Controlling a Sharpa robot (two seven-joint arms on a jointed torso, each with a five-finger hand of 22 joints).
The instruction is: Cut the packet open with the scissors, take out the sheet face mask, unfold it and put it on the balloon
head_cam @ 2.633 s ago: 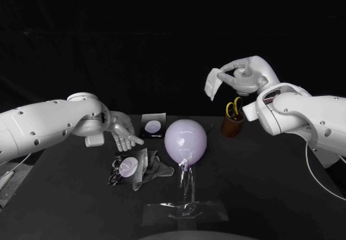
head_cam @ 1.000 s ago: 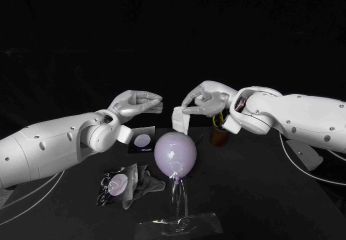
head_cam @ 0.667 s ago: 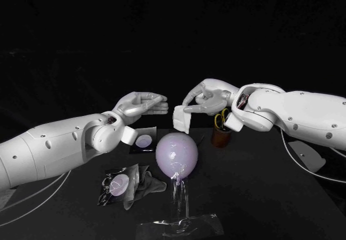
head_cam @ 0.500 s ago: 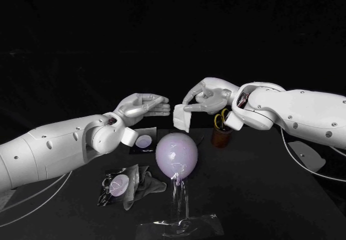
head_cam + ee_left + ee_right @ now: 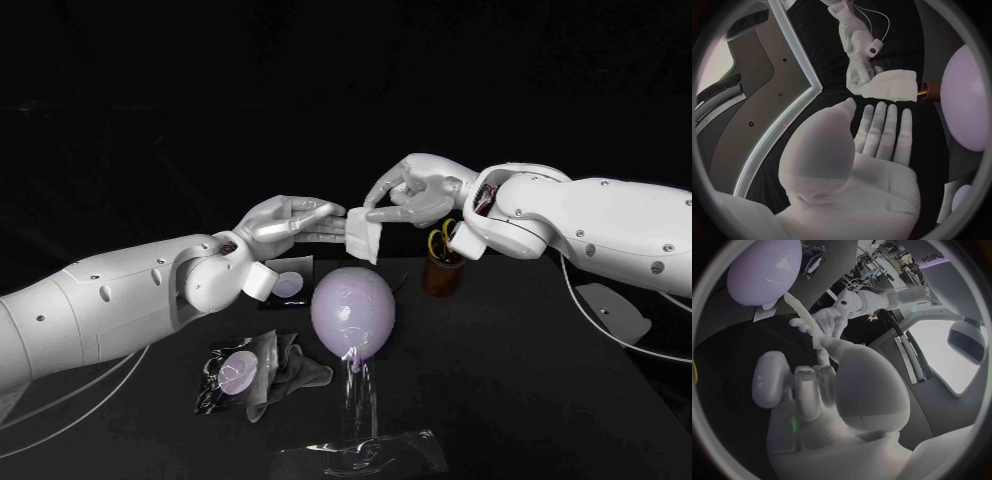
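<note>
While my right hand pinches the one folded sheet mask by its top edge, the mask hangs in the air straight above the balloon and clear of it. My left hand is level with it on the balloon's upper left. It is released and holds nothing, with its fingers stretched flat towards the mask's near edge. From the head view they seem to reach that edge, but in the left wrist view I cannot tell whether they touch it.

I count one balloon, pale lilac, upright on a clear stand whose base plate rests on the black table. There are two packets. One packet lies lower left of the balloon, just beside a crumpled grey sheet. The other packet lies just left of the balloon, partly behind my left wrist. A single brown cup stands right of the balloon, near it, with one pair of yellow-handled scissors upright in it.
</note>
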